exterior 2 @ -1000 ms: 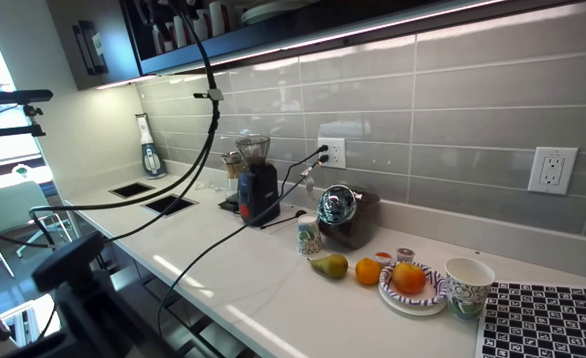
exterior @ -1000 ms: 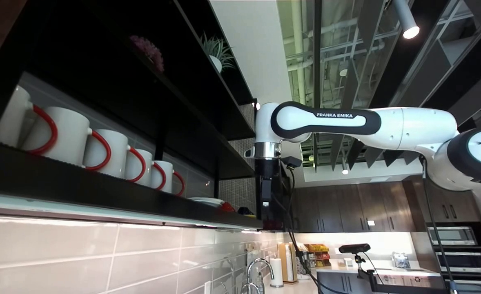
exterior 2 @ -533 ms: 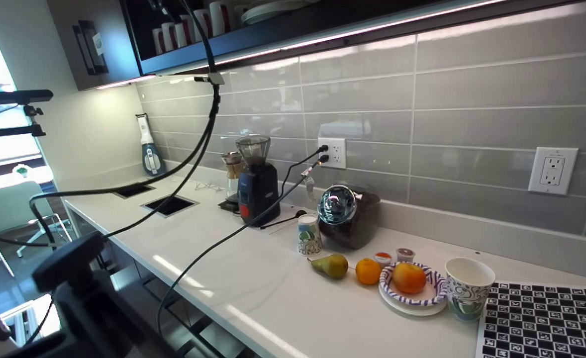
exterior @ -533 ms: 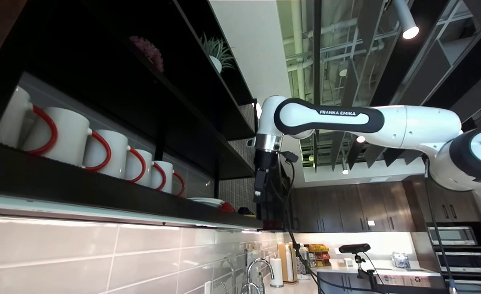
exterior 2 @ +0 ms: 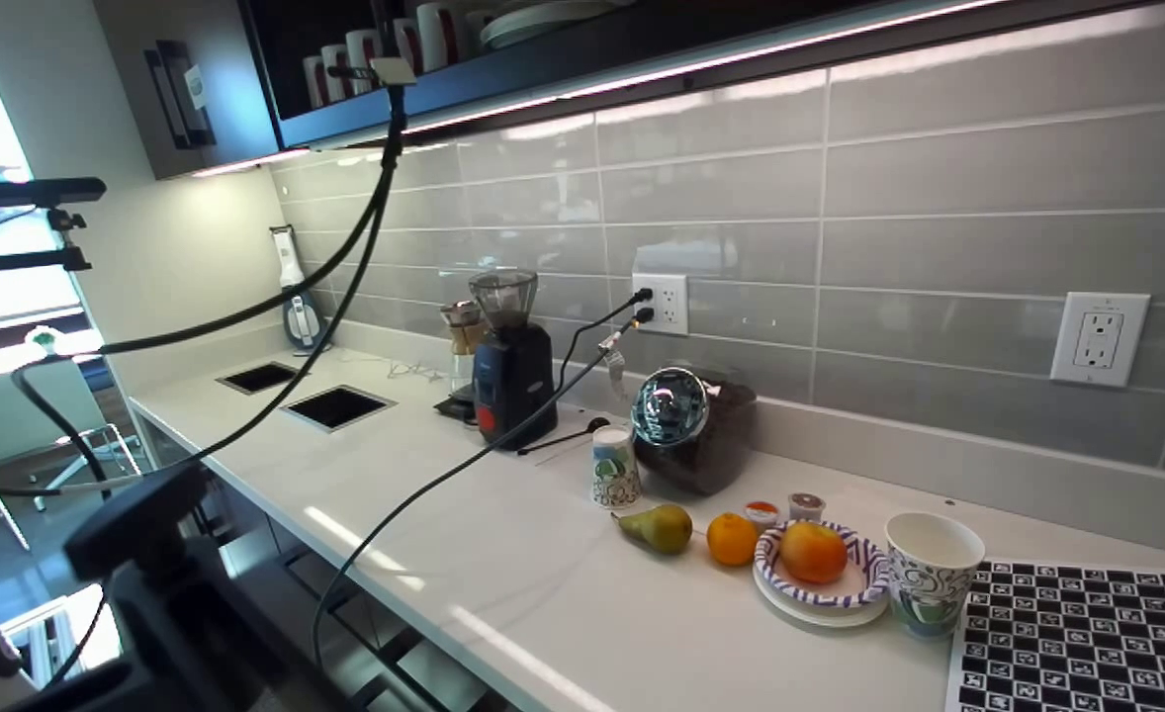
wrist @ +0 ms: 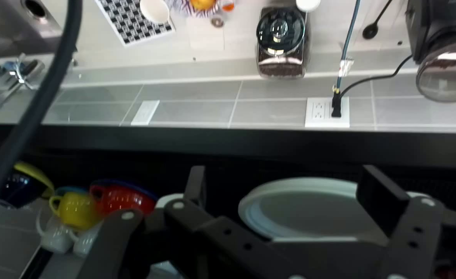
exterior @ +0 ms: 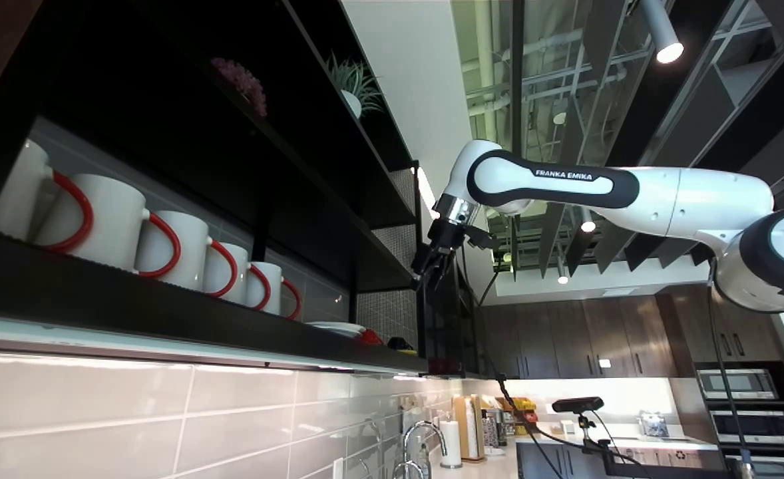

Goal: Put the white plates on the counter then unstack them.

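Robot arm (exterior: 651, 199) raised since earlier frame, its end tilted further. Black shelf (exterior: 166, 309) carries stacked white plates (exterior 2: 543, 22). Claw (wrist: 290, 190) spread apart; wrist view shows plates through its gap, distance to them unclear. Red-handled white mugs (exterior: 102, 219) stand in row on same shelf, beside plates.
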Robot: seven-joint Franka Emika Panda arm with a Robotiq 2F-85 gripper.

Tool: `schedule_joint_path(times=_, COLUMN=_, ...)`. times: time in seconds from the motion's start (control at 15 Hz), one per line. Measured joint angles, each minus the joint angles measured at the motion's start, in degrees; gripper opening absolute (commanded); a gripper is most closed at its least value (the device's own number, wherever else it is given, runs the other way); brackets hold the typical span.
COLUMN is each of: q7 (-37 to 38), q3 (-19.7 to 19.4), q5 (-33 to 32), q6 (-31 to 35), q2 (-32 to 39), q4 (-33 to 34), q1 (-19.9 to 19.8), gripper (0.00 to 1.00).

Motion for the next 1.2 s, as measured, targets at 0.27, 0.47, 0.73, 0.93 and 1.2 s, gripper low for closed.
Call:
schedule_joint_path(times=0.27, q7=0.0, q3=0.0, q5=0.0, q6=0.7, q2=0.3, q4=-0.4, q1=-0.1, gripper=1.00)
schedule_joint_path(times=0.47, q7=0.0, q3=0.0, q5=0.0, q6=0.7, q2=0.3, q4=-0.3, q1=-0.1, gripper=1.00)
schedule_joint_path(times=0.73, q7=-1.2, q3=0.3, q5=-0.2, q6=2.4, q2=0.4, q4=-0.8, q1=0.0, gripper=1.00)
schedule_joint_path(times=0.93, q7=-6.6, q3=0.4, q5=0.8, q6=10.5, q2=0.7, q4=-4.3, q1=1.4, gripper=1.00)
schedule_joint_path(times=1.2, q7=-13.8, q3=0.0, q5=5.1, q6=16.8, q2=2.4, q4=-8.0, q1=3.4, gripper=1.00)
